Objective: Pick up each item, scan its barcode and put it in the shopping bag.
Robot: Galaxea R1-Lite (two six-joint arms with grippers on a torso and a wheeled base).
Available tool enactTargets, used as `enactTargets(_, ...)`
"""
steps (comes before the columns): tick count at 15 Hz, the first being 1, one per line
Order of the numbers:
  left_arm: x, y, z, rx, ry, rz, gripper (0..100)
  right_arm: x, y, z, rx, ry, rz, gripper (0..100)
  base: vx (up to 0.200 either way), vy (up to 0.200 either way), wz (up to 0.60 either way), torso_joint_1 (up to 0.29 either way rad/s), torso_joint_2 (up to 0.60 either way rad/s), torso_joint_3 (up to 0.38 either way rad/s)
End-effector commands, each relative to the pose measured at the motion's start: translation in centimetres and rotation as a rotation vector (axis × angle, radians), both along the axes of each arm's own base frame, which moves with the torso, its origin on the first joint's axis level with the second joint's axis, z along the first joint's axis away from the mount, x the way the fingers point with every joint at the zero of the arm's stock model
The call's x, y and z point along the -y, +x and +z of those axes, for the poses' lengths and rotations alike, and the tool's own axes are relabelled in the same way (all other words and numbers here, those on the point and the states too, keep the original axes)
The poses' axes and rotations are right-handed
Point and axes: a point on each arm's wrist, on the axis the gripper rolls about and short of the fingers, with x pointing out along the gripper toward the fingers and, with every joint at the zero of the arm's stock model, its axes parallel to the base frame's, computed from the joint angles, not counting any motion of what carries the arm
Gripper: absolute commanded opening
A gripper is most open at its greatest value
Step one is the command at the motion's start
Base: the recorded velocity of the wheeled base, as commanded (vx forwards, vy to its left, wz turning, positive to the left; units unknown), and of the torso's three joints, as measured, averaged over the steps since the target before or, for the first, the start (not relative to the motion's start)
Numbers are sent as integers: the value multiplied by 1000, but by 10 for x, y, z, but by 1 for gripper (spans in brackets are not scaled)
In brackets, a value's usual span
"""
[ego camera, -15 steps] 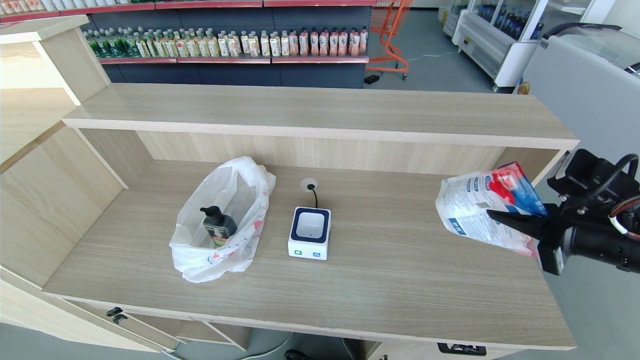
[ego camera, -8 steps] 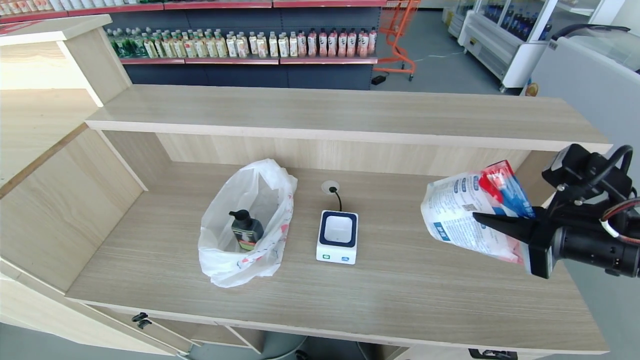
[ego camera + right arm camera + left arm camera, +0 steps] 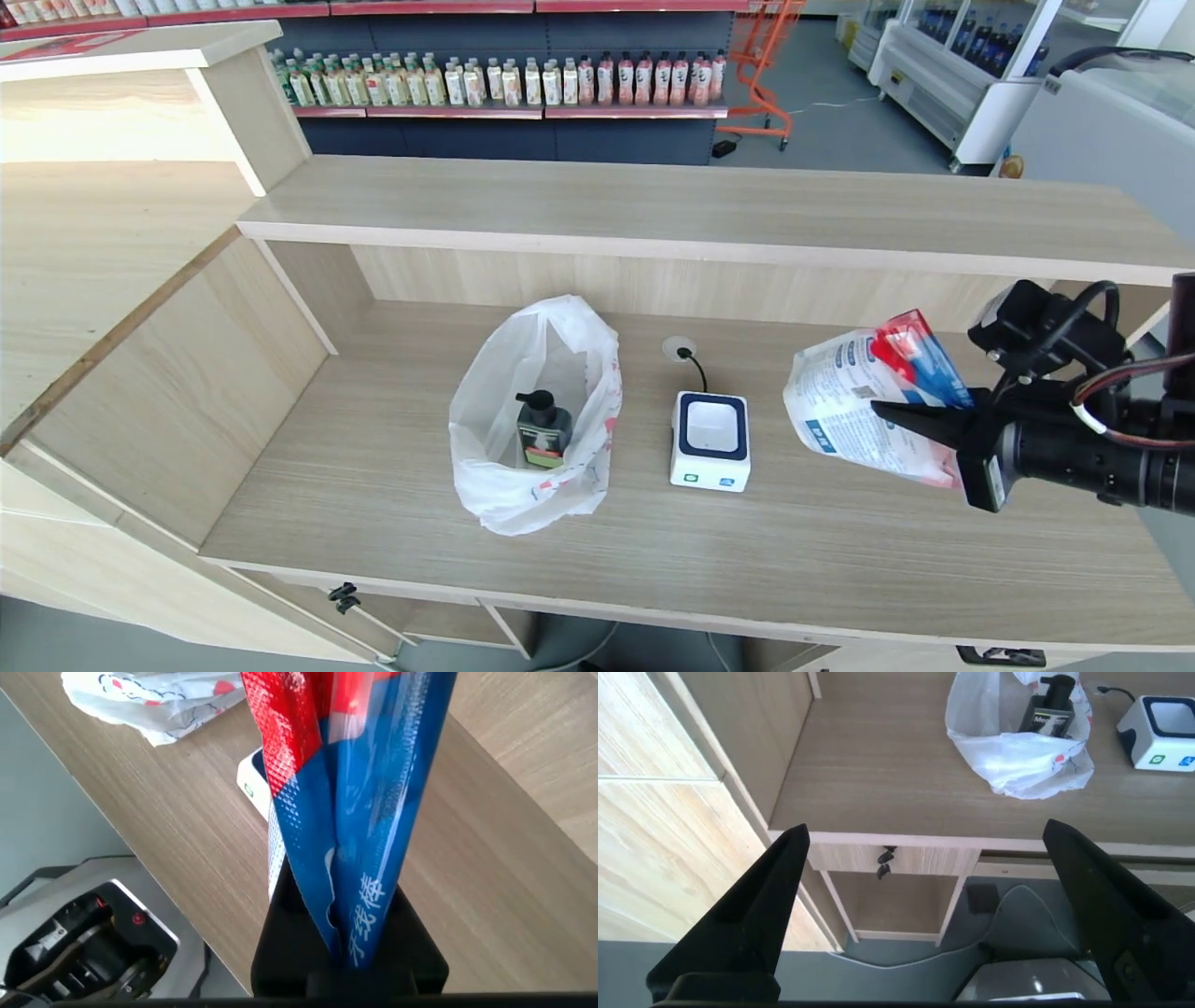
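Note:
My right gripper (image 3: 922, 415) is shut on a white, blue and red packet (image 3: 854, 401), held in the air over the right part of the wooden counter (image 3: 747, 560). In the right wrist view the packet (image 3: 360, 793) rises from between the fingers of the gripper (image 3: 350, 952). A white barcode scanner (image 3: 710, 441) with a dark blue frame sits left of the packet. Further left stands the open white shopping bag (image 3: 495, 392) with a dark pump bottle (image 3: 543, 431) upright inside. My left gripper (image 3: 920, 924) is open, high before the counter's front edge, holding nothing.
A raised ledge (image 3: 653, 205) runs along the counter's back and a wooden side wall (image 3: 187, 373) closes its left end. The scanner's cable goes into a hole (image 3: 680, 350) behind it. Bare counter lies in front of the bag and scanner.
The head camera has turned, shifting the whole picture rightward. My right gripper has carried the packet left, closer to the scanner. Bag, bottle and scanner stay put on the counter.

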Motion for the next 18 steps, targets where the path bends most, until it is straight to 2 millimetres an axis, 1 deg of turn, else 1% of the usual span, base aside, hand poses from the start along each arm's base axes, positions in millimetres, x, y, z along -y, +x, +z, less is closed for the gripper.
enactTargets(1,0,0,0,0,0,-1,100,0,18,-10,-30,-33,-11,0,0,0,0,0,0,0)
enactTargets(2,0,0,0,0,0,-1,100,0,18,-10,-30,-33,-11,0,0,0,0,0,0,0)
enactTargets(3,0,0,0,0,0,-1,100,0,32,-14,-31,-52,-12,0,0,0,0,0,0,0)
enactTargets(5,0,0,0,-1,1,-1,100,-1,49,-17,5,-69,-12,0,0,0,0,0,0,0)
enactTargets(6,0,0,0,-1,1,-1,100,-3,58,-15,28,-72,-11,0,200,0,0,2,-2,2)
enactTargets(13,0,0,0,-1,0,-1,100,-7,66,-28,-2,-92,47,0,0,0,0,0,0,0)
enactTargets(15,0,0,0,-1,0,-1,100,-6,68,-37,-13,-113,100,0,0,0,0,0,0,0)
enactTargets(18,0,0,0,0,0,-1,100,-4,71,-44,-5,-126,174,0,0,0,0,0,0,0)
